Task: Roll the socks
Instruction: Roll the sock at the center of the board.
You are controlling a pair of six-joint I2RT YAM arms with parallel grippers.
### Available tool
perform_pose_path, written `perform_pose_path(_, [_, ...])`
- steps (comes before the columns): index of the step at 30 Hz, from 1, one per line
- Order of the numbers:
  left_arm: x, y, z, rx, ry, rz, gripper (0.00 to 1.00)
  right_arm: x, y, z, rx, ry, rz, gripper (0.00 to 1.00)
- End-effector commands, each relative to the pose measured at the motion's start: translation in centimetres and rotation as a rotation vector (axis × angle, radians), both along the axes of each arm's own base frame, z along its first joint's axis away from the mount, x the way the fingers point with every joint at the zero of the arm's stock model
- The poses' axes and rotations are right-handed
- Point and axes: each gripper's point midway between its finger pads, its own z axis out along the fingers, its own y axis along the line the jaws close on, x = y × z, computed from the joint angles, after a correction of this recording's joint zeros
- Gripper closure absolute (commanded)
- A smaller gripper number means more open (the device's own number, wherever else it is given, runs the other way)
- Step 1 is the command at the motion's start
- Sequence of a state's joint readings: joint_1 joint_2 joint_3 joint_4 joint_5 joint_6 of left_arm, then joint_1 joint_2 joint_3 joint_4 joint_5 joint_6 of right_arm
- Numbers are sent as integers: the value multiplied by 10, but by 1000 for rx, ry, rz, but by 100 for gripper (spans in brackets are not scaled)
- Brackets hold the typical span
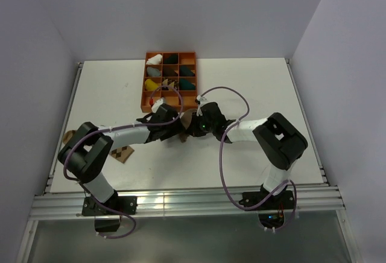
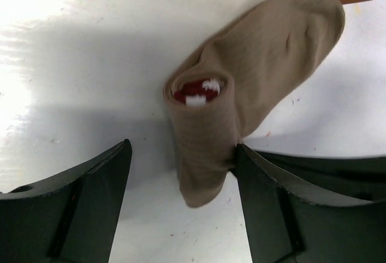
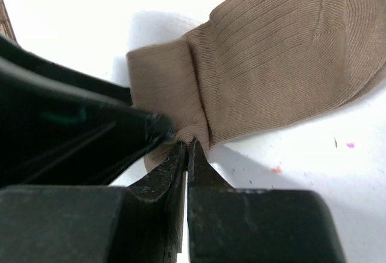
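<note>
1. Pressed together at the bottom of the right wrist view, the right gripper (image 3: pixel 186 148) is pictured with its black fingers (image 3: pixel 202 175) fully closed. A thin pucker of cloth is apparently caught at their tips.
2. That cloth belongs to a tan-brown ribbed fabric sock (image 3: pixel 283 64). It is seen lying partly rolled on the white table (image 1: pixel 271 94), just in front of an orange compartment tray (image 1: pixel 170 52) filled with coloured sock bundles (image 1: pixel 187 84).
3. The left gripper (image 2: pixel 182 148) is shown spread wide, with nothing gripped. The sock's narrow end lies between its fingers (image 2: pixel 84 202), touching the one on the view's right and clear of the other.
4. A dark red-and-white striped cuff (image 2: pixel 196 91) is glimpsed tucked inside the open mouth of the roll.
5. An argyle-patterned sock in tan and dark brown (image 1: pixel 124 153) is seen well apart from the first, flat on the table beside the left arm.
6. The tan sock is judged light, soft and limp, and likely to spring open if let go. A hold across the thick rolled part, through all its layers, is thought safer than a pinch on a single edge, from which the cloth could slip.
</note>
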State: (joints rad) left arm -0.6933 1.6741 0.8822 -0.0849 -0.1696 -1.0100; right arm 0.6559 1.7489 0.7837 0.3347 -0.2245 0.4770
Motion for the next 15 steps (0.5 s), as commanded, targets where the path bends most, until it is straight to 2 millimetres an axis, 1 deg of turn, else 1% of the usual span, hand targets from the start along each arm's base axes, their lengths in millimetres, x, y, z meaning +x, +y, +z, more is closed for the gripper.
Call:
perform_pose_path(1, [-14, 4, 1, -19, 1, -27, 25, 6, -15, -23, -77, 61, -39, 100])
perform_pose_path(3, [-12, 5, 1, -42, -7, -12, 26, 4, -15, -26, -82, 77, -28, 100])
perform_pose_path(7, [-5, 10, 3, -137, -24, 62, 28, 7, -14, -24, -76, 78, -21, 100])
perform_pose_path(8, [-7, 18, 0, -148, -23, 87, 28, 8, -15, -24, -78, 83, -20, 100])
perform_pose_path(9, [-1, 17, 5, -184, -52, 103, 28, 8, -14, -24, -75, 87, -13, 100])
perform_pose_path(11, [0, 22, 5, -219, -59, 137, 29, 10, -14, -24, -78, 90, -8, 100])
perform_pose_path(12, [5, 19, 11, -251, -87, 138, 30, 9, -14, -26, -80, 96, -4, 100])
perform_pose_path(13, [7, 20, 15, -269, -101, 147, 30, 12, -13, -25, -80, 92, 1, 100])
perform_pose_path(14, [6, 20, 16, -278, -112, 150, 30, 11, -14, -26, -88, 103, -1, 100])
perform_pose_path(15, [10, 19, 21, -297, -140, 151, 30, 12, -14, -28, -92, 109, 0, 100])
